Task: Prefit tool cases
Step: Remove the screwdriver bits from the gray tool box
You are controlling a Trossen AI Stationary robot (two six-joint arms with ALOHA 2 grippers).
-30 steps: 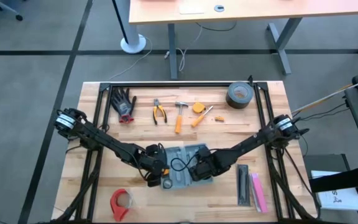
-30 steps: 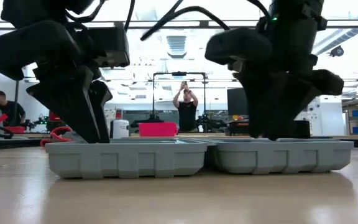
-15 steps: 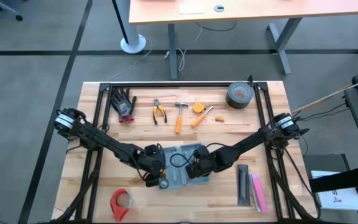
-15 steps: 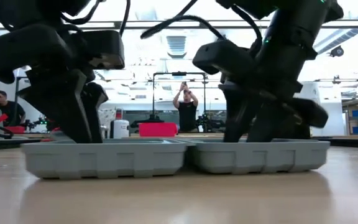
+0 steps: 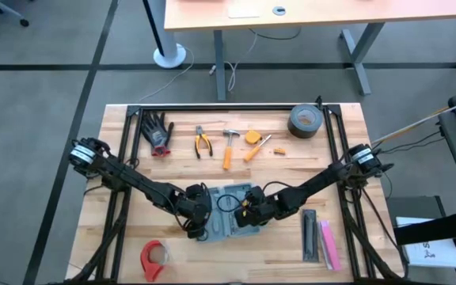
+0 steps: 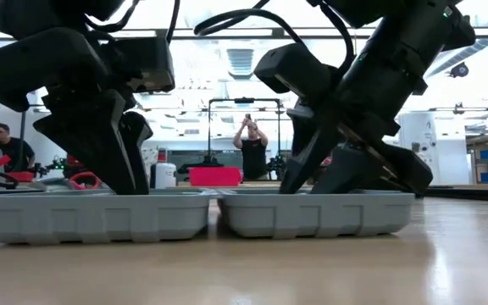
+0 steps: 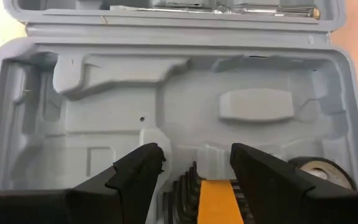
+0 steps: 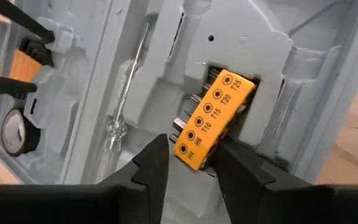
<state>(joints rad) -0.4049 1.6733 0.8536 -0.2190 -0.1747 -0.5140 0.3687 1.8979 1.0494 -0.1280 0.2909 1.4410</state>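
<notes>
The tool case [image 5: 228, 212] lies open and flat near the front middle of the table [image 5: 291, 166], both halves facing up, and both arms are down in it. In the low view the two grey halves sit side by side on the wood, touching at the hinge.

The right gripper [image 8: 190, 163] is the busy one. It has its two fingers either side of an orange bit holder [image 8: 215, 118], the block with the T-size labels, pinching the near end while the far end sits tilted in its slot in the case tray. Looks like it's clenched on that holder, probably to seat it in the slot, though it's hard to say whether the holder is going in or just being nudged. A clear-handled screwdriver [image 8: 124, 112] already lies in its long groove beside it.

The left gripper [image 7: 194, 163] hangs over the other half with its fingers spread apart and an orange hex key holder loose between them, so it's released. Below it there's a row of dark hex keys with that orange holder [image 7: 215, 199], and a small roll of black tape sits in a round pocket next to that. The big moulded pockets beyond are still bare.

Up at the back of the table the pliers [image 5: 203, 142], hammer [image 5: 229, 146] and gloves [image 5: 157, 131] wait in a row, likely the next things to go in. A roll of duct tape [image 5: 304, 120] sits at the back right.
</notes>
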